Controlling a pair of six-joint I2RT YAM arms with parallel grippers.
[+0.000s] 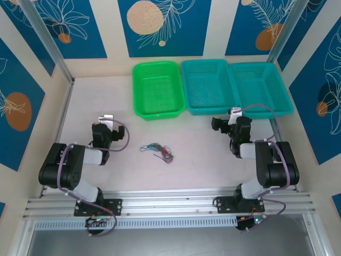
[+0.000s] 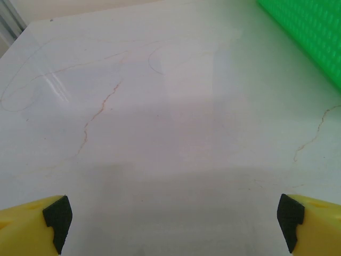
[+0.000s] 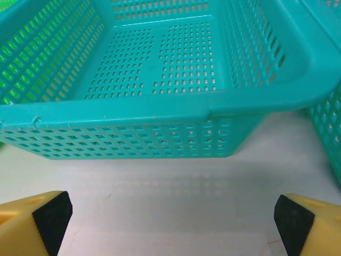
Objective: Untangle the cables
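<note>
Cables (image 1: 157, 151): one small tangled clump of very thin, limp wires in red-orange, dark green and blue-grey. Exact wire count is unclear. It lies on the bench (image 1: 197, 160) mid-front, between the two arms and touching neither.

Bench is smooth, glossy white with faint brownish veins. At the back are three perforated plastic rectangular baskets side by side: one green basket (image 1: 156, 88) and two teal, the middle basket (image 1: 206, 85) and the right basket (image 1: 259, 85).

Left gripper (image 2: 173, 218) is spread wide, nothing held, over bare bench. Right gripper (image 3: 173, 218) is also spread wide and empty, facing the middle basket's wall. Yellow fingers (image 2: 26, 224) have black pads.
</note>
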